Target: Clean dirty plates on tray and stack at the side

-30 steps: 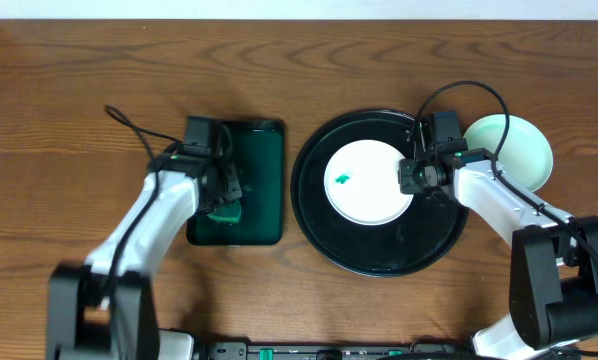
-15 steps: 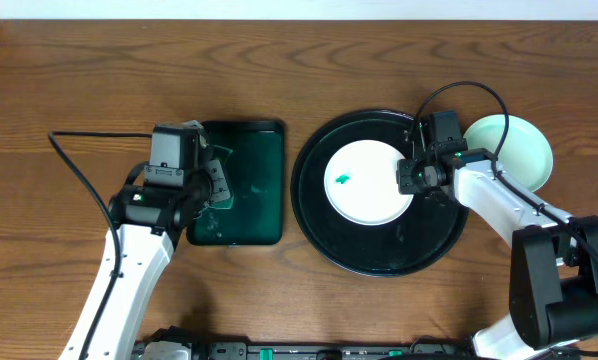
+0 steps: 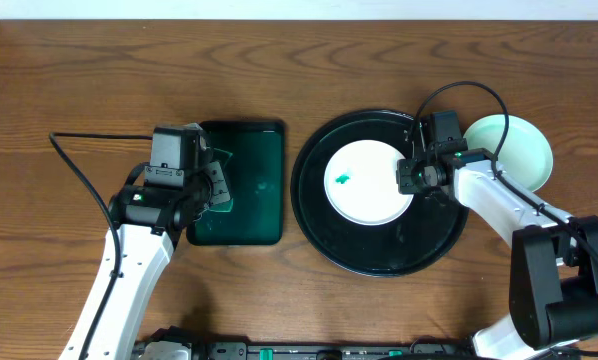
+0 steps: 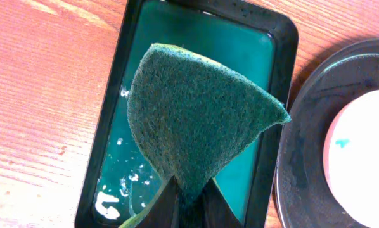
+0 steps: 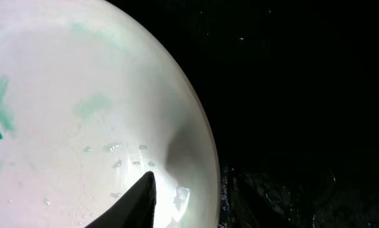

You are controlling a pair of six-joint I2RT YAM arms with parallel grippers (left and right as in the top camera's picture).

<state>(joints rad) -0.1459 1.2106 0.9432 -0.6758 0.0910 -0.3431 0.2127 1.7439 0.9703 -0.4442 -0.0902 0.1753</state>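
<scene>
A plate [image 3: 364, 195] lies on the tray [image 3: 379, 255], its right rim at the right claw [image 3: 411, 178]. Only the right wrist view shows one finger [image 5: 139, 199] lying over that wet rim. The other is lost against the black, so I cannot tell whether the claw grips. A green smudge [image 3: 343, 180] sits left of this claw. Behind the claw, off the tray, a second dish [image 3: 519, 150] rests on the tabletop [image 3: 79, 80]. The left claw [image 4: 183, 206] is pinched tight on a sponge [image 4: 196, 120] over the green tray [image 4: 240, 57], whose white flecks show only in its wrist view.

Bottom centre, the left pincer [image 4: 188, 197] pinches a rough green sponge [image 4: 199, 120] over a rectangular dark green tray [image 4: 240, 44].
</scene>
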